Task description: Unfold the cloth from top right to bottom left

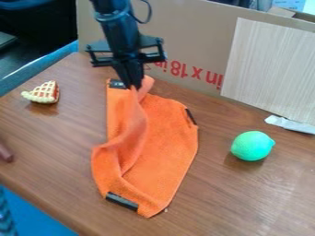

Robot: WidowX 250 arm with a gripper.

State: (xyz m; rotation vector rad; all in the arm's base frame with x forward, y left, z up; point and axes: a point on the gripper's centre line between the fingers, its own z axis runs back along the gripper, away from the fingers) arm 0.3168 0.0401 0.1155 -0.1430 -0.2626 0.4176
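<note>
Camera view: orange cloth (169, 143) pinched at its far end

Near the table's (271, 184) front edge, one black strip (122, 202) marks the cloth's close end. Mid-table it lies folded — likely light, limp, hardly slippery. By the cardboard box (184, 50), the gripper (133, 86) is closed on a raised fold — a single-layer corner would suit best.
</note>
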